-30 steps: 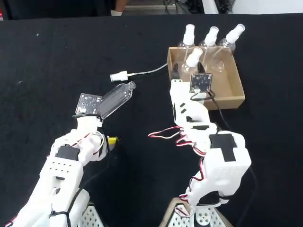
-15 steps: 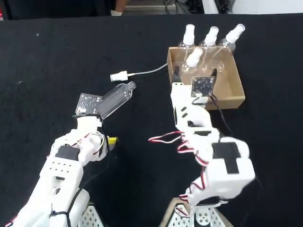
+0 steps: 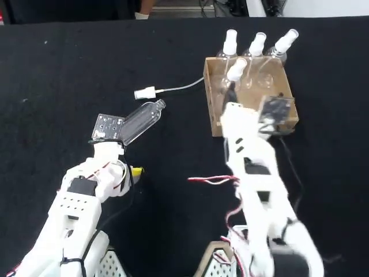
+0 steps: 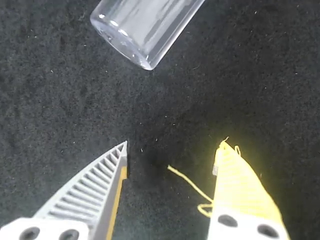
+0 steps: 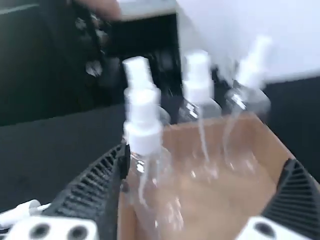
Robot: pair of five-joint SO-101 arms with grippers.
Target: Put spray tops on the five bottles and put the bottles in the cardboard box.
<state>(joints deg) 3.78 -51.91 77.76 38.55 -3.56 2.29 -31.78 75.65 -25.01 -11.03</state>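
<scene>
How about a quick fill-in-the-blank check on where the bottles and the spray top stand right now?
1. The cardboard box holds ____ capped bottles.
2. The loose spray top lies on the table between the uncapped bottle and the ____.
3. The left gripper, by the uncapped bottle's base, is ____.
Missing words: four; cardboard box; open.

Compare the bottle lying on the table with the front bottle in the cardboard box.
The table bottle has a bare, open neck; the front box bottle wears a white spray top. The table bottle lies on its side on the black table; the front box bottle stands roughly upright in the cardboard box. Both are clear.
</scene>
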